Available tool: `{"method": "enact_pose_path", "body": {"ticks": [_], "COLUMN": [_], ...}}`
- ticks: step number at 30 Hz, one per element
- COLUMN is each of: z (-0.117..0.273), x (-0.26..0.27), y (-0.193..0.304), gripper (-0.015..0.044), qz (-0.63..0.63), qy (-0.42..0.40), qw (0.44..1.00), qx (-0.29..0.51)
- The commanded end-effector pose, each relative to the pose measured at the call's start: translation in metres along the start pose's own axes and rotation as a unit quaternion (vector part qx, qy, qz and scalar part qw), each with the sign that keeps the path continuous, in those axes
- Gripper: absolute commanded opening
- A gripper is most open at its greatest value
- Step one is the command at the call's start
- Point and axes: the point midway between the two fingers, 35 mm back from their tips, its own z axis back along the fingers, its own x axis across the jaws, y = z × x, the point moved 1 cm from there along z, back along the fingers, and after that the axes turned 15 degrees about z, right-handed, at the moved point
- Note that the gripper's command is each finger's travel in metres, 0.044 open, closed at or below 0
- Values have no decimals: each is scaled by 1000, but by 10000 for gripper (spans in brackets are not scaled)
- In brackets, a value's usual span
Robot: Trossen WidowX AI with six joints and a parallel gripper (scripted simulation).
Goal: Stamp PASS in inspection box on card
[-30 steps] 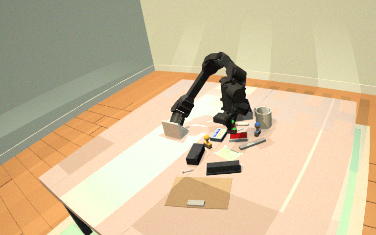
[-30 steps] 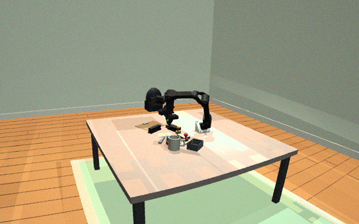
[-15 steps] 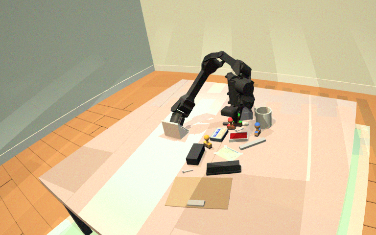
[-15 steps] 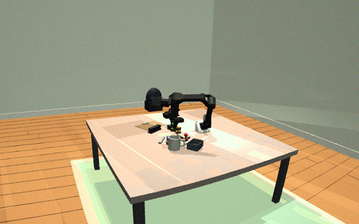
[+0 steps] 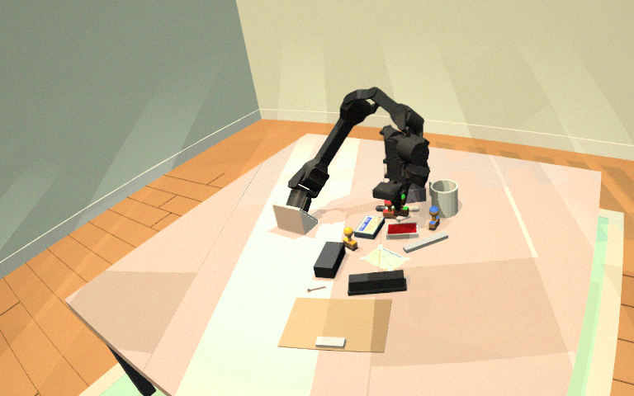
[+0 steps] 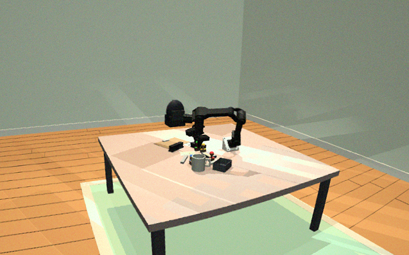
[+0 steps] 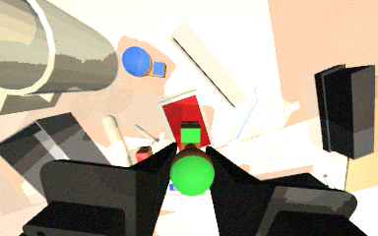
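Note:
My gripper [image 5: 399, 200] [image 7: 191, 148] is shut on the green-knobbed stamp [image 5: 400, 210] [image 7: 192, 174], holding it upright by its neck above the bench. In the wrist view the stamp overlaps the near end of the open red ink pad [image 5: 402, 228] [image 7: 181, 115]; in the top view it shows behind the pad. The stamp's underside and any lettering are hidden. The pale card [image 5: 384, 258] [image 7: 258, 124] lies in front of the pad, and its markings are too faint to read. In the exterior view the gripper [image 6: 198, 145] is small and partly dark against the arm.
A red stamp [image 7: 143, 154], blue stamp [image 5: 433, 217] [image 7: 136, 61] and yellow stamp [image 5: 349, 238] stand around the pad. A grey mug [image 5: 444, 199] [image 6: 198, 163], black tray [image 6: 222, 165], blue-labelled case [image 5: 369, 227], grey bar [image 5: 425, 242], black blocks [image 5: 329, 259] [image 5: 376, 283] and brown sheet [image 5: 336, 319] are nearby.

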Motion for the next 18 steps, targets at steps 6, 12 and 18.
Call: {"method": "enact_pose_path", "body": {"ticks": [6,12,18], "z": [-8,-11,-15], "x": [1,1,2], "y": [0,0,0], "gripper": [0,0,0], "qz": [-1,-1,-1], "qy": [-3,-3,-3], "qw": [1000,1000,1000], "qx": [0,0,0]}}
